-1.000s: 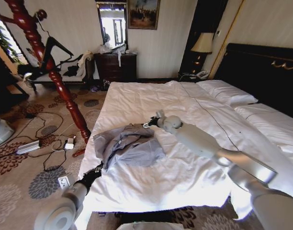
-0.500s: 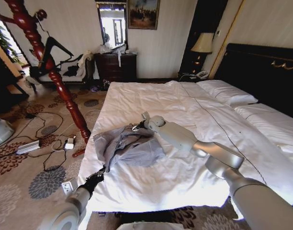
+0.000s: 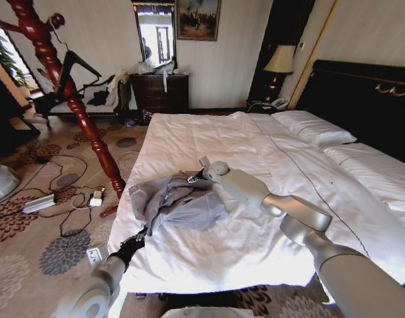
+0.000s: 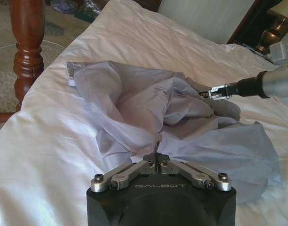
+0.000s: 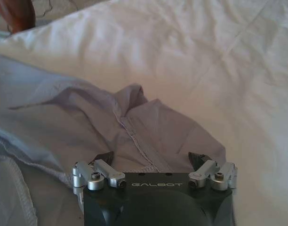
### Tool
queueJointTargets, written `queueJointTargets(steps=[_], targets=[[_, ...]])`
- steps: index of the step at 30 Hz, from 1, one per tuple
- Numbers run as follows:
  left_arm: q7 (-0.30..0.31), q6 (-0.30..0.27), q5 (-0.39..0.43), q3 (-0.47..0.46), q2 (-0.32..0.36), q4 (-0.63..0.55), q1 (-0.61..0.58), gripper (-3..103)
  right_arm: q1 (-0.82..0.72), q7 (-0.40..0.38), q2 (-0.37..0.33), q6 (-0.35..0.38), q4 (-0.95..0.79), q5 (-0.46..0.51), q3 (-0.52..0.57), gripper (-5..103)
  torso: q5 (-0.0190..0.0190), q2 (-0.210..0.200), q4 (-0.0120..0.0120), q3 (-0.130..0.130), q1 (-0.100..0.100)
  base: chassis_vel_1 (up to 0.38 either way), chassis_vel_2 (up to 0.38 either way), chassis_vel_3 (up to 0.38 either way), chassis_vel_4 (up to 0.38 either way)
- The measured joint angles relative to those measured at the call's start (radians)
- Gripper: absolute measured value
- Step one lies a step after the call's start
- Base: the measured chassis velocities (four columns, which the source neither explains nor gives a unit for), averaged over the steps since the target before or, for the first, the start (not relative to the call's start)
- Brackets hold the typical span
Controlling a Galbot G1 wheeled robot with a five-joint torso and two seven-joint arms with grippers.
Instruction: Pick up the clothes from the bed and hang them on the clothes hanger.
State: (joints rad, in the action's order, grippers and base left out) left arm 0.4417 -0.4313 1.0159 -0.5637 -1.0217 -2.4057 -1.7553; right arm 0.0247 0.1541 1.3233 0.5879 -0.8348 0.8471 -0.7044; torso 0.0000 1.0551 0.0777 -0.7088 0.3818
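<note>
The clothes, a crumpled light blue-grey shirt, lie on the near left part of the bed. My right gripper rests at the shirt's far edge. In the right wrist view it is open, its fingers spread over a seam of the cloth. My left gripper is low at the bed's near left edge, by the shirt's near corner. In the left wrist view it is shut, tips at the shirt's hem; pinched cloth is not discernible. The black clothes hanger hangs on a wooden stand.
The red wooden stand rises from the carpet left of the bed. Cables and a power strip lie on the floor there. A dark dresser and a lamp stand at the back. Pillows lie against the black headboard.
My right arm has lowered its gripper at the shirt's far edge. The left arm has shifted slightly at the bed's near edge. The shirt lies as before.
</note>
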Motion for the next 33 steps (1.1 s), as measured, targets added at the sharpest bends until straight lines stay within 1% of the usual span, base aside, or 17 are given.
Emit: queueJointTargets(steps=[4, 6, 7, 9, 10, 12, 13, 16, 17, 19, 20, 22, 23, 26, 28, 30, 33], targets=[[0.0, 0.0, 0.0, -0.003, -0.01, -0.001, -0.003, 0, 0.005, 0.014, 0.01, -0.004, 0.036, -0.018, -0.014, 89, -0.0001, 0.0, 0.0, 0.0, 0.0, 0.0, 0.0, 0.0, 0.0], [0.0, 0.0, 0.001, -0.01, -0.013, -0.004, -0.01, 0, 0.004, 0.017, 0.011, -0.006, 0.045, -0.024, -0.015, 79, -0.0001, 0.0, 0.0003, 0.0, 0.0, 0.0, 0.0, 0.0, 0.0], [-0.001, -0.001, 0.001, -0.012, -0.013, -0.004, -0.013, 0, 0.003, 0.017, 0.011, -0.006, 0.045, -0.025, -0.015, 79, 0.0, 0.0, 0.0003, 0.0, 0.0, 0.0, 0.0, 0.0, 0.0], [-0.001, -0.001, 0.001, -0.013, -0.013, -0.004, -0.016, 0, 0.002, 0.018, 0.011, -0.006, 0.044, -0.025, -0.015, 68, -0.0001, 0.0, 0.0002, 0.0, 0.0, 0.0, 0.0, 0.0, 0.0], [-0.001, -0.001, 0.001, -0.013, -0.013, -0.004, -0.016, 0, 0.002, 0.018, 0.011, -0.006, 0.044, -0.025, -0.015, 68, -0.0001, 0.0, 0.0002, 0.0, 0.0, 0.0, 0.0, 0.0, 0.0], [-0.001, -0.001, 0.001, -0.013, -0.013, -0.004, -0.015, 0, 0.002, 0.02, 0.012, -0.004, 0.042, -0.025, -0.016, 57, -0.0001, 0.0, 0.0002, 0.0, 0.0, 0.0, 0.0, 0.0, 0.0], [-0.001, -0.001, 0.001, -0.012, -0.013, -0.004, -0.014, 0, 0.002, 0.02, 0.013, -0.003, 0.039, -0.025, -0.018, 57, 0.0, 0.0, 0.0002, 0.0, 0.0, 0.0, 0.0, 0.0, 0.0], [-0.001, -0.001, 0.001, -0.011, -0.015, -0.006, -0.016, 0, 0.0, 0.02, 0.018, -0.002, 0.032, -0.025, -0.027, 41, -0.0001, 0.0, 0.0002, 0.0, 0.0, 0.0, 0.0, 0.0, 0.0], [-0.001, -0.001, 0.001, -0.011, -0.015, -0.006, -0.016, 0, 0.0, 0.02, 0.018, -0.002, 0.032, -0.025, -0.027, 41, -0.0001, 0.0, 0.0002, 0.0, 0.0, 0.0, 0.0, 0.0, 0.0], [-0.001, -0.001, 0.002, -0.017, -0.015, -0.008, -0.022, 0, -0.001, 0.02, 0.019, -0.002, 0.029, -0.025, -0.03, 30, -0.0001, 0.0, 0.0001, 0.0, 0.0, 0.0, 0.0, 0.0, 0.0], [-0.001, -0.001, 0.002, -0.019, -0.016, -0.008, -0.024, 0, -0.002, 0.02, 0.019, -0.001, 0.029, -0.025, -0.031, 30, 0.0, 0.0, 0.0001, 0.0, 0.0, 0.0, 0.0, 0.0, 0.0], [-0.003, -0.001, 0.003, -0.025, -0.017, -0.009, -0.032, 0, -0.001, 0.02, 0.019, 0.0, 0.025, -0.025, -0.038, 20, -0.0001, 0.0, 0.0002, 0.0, 0.0, 0.0, 0.0, 0.0, 0.0], [-0.003, -0.001, 0.003, -0.025, -0.017, -0.009, -0.032, 0, -0.001, 0.02, 0.019, 0.0, 0.025, -0.025, -0.038, 20, -0.0001, 0.0, 0.0002, 0.0, 0.0, 0.0, 0.0, 0.0, 0.0], [-0.003, -0.001, 0.004, -0.026, -0.02, -0.012, -0.036, 0, 0.001, 0.02, 0.019, 0.003, 0.022, -0.025, -0.044, 4, -0.0001, 0.0, 0.0001, 0.0, 0.0, 0.0, 0.0, 0.0, 0.0], [-0.003, -0.001, 0.004, -0.026, -0.02, -0.013, -0.036, 0, 0.001, 0.02, 0.019, 0.003, 0.022, -0.025, -0.045, 4, -0.0001, 0.0, 0.0002, 0.0, 0.0, 0.0, 0.0, 0.0, 0.0], [-0.003, -0.001, 0.004, -0.024, -0.02, -0.016, -0.036, 0, 0.001, 0.02, 0.019, 0.003, 0.025, -0.026, -0.045, 1, -0.0001, 0.0, 0.0001, 0.0, 0.0, 0.0, 0.0, 0.0, 0.0], [-0.002, -0.001, 0.004, -0.024, -0.019, -0.02, -0.036, 0, 0.001, 0.014, 0.018, 0.003, 0.024, -0.027, -0.044, 0, -0.0001, 0.0, 0.0001, 0.0, 0.0, 0.0, 0.0, 0.0, 0.0]])
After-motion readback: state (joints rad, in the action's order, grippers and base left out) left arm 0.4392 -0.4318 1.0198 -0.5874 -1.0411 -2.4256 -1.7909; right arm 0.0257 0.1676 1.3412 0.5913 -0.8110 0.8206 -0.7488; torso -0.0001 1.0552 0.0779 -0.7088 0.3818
